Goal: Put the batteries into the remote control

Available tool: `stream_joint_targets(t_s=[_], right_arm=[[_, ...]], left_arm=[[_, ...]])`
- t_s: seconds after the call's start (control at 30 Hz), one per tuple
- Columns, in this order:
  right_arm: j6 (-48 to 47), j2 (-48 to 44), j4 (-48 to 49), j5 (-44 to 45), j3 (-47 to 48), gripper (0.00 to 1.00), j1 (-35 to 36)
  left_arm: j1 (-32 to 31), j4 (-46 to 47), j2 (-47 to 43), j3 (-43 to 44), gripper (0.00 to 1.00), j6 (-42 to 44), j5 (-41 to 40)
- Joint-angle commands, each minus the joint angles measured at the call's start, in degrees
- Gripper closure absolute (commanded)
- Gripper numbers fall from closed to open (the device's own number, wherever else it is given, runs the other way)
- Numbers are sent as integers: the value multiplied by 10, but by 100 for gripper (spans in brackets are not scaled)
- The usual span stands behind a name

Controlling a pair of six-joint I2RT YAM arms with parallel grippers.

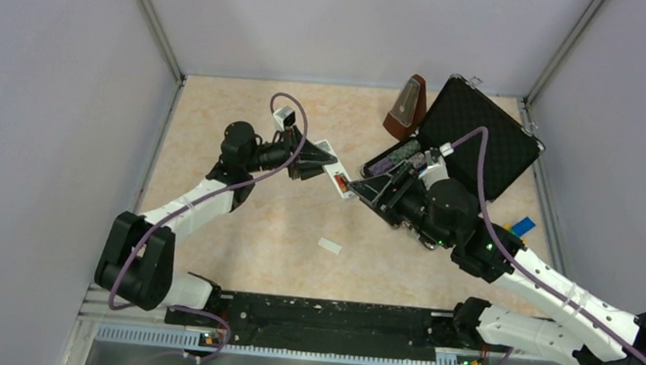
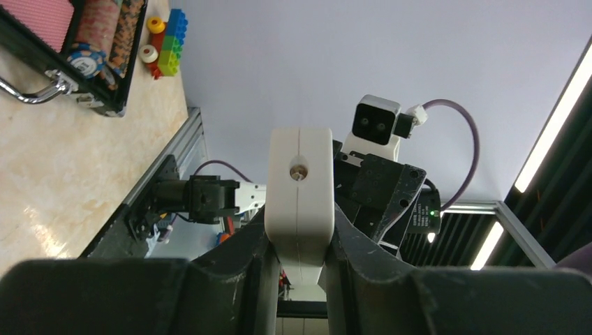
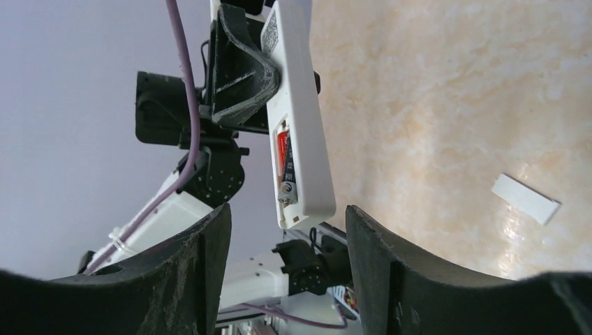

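Note:
My left gripper (image 1: 320, 159) is shut on the white remote control (image 1: 334, 173) and holds it above the table. In the left wrist view the remote (image 2: 300, 183) stands end-on between my fingers (image 2: 237, 262). In the right wrist view the remote (image 3: 301, 105) hangs with its battery bay open. A red battery (image 3: 282, 148) and a black battery (image 3: 287, 185) sit in the bay. My right gripper (image 3: 287, 213) is open and empty, with its fingers either side of the remote's lower end, apart from it; it also shows in the top view (image 1: 357, 188).
The small white cover piece (image 1: 330, 246) lies flat on the table, also seen in the right wrist view (image 3: 525, 199). An open black case (image 1: 478, 143) with chips and a brown metronome (image 1: 406, 106) stand at the back right. Coloured toy blocks (image 2: 167, 40) lie beside the case.

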Motion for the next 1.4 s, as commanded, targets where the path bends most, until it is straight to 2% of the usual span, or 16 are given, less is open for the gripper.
stream_joint_targets(t_s=[0.0,0.2,0.4,0.57,0.87,1.17,1.37], right_arm=[[12,-4,78,34,16,40,-5],[13,13,96,47,27,43,-4],[-2,11,190,49,7,45,-4],[0,0,196,61,0,45,-4],[-18,6,187,53,8,57,-4],[-14,28,173,53,18,74,-4],[-13,43,161,48,31,79,-4]], left_arm=[[-3,11,-38,39,100,-35,-37],[-8,39,-57,38,100,-72,-70],[-10,27,-64,42,100,-66,-79],[-9,54,-64,30,100,-94,-94],[-15,61,-69,28,100,-107,-112],[-20,57,-73,28,100,-99,-110],[-25,45,-77,34,100,-76,-102]])
